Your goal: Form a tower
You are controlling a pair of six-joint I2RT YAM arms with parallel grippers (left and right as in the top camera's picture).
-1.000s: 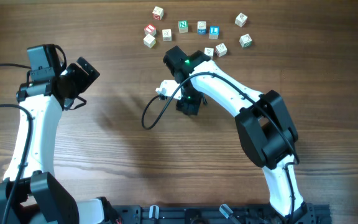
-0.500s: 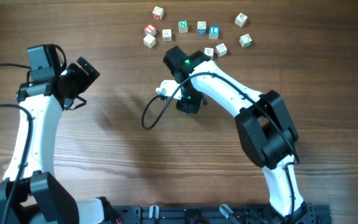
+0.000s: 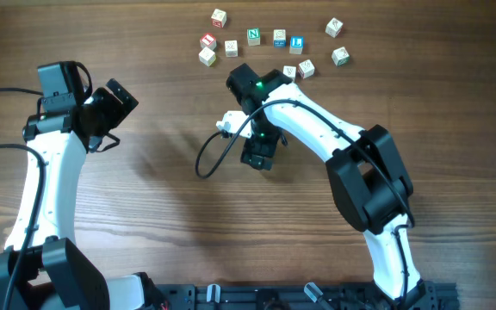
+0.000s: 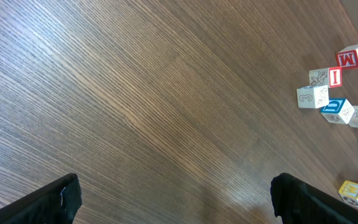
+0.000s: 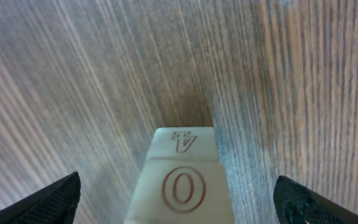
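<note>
In the right wrist view the tower (image 5: 183, 163) rises straight between my right gripper's fingers. It is a narrow column of pale wooden cubes, and a brown O marks the nearest face. My right gripper (image 5: 176, 200) is open, with a dark fingertip (image 5: 58, 198) well off each side of the column and neither touching it. From overhead the right gripper (image 3: 259, 151) hangs over mid-table and hides the tower. The left gripper (image 3: 113, 105) stands far to the left, open and with nothing in it; the left wrist view also shows the left gripper (image 4: 179, 199) open over bare wood.
Several loose letter cubes (image 3: 253, 35) lie in an arc at the table's far edge, the nearest pair (image 3: 298, 70) just behind the right arm. The left wrist view catches some loose cubes (image 4: 335, 87) at its right edge. A black cable (image 3: 209, 155) loops left of the right gripper.
The right gripper's jaws have sprung wide apart and let go of the column's top cube. The left arm has not moved.
</note>
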